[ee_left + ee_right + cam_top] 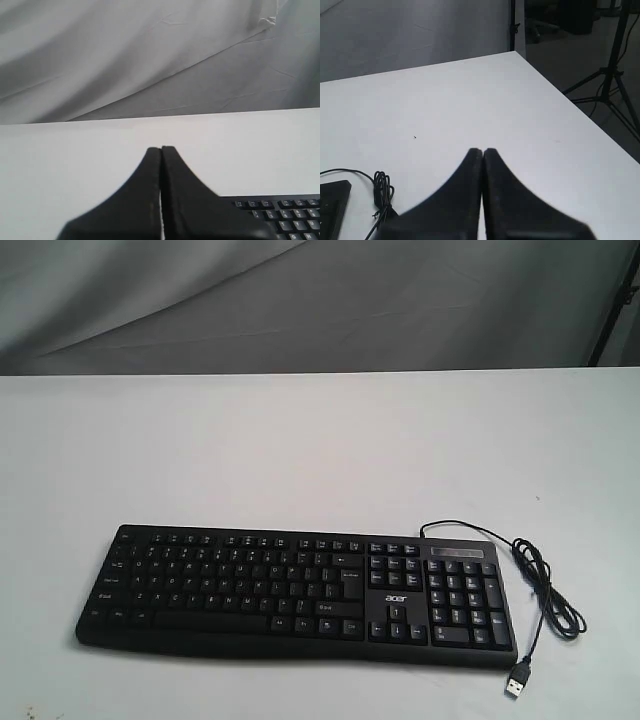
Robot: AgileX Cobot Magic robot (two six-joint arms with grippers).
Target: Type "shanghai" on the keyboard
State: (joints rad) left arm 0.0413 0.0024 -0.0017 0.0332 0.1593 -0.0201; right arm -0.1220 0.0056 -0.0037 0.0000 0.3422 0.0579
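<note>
The long black Acer keyboard [300, 595] lies flat near the front of the white table [300, 440], number pad to the right. Its thin black USB cable [545, 590] loops off the right end and finishes in a loose plug [516, 683]. Neither arm appears in the exterior view. In the left wrist view my left gripper [161, 149] is shut with nothing in it, above bare table, and a corner of the keyboard [285, 215] shows beside it. My right gripper [482, 150] is shut and empty too, with the keyboard's corner [332, 205] and the coiled cable [382, 192] off to one side.
A grey cloth backdrop [300, 300] hangs behind the table. The right wrist view shows the table's edge [580, 115] with dark floor and a tripod stand [612, 75] beyond it.
</note>
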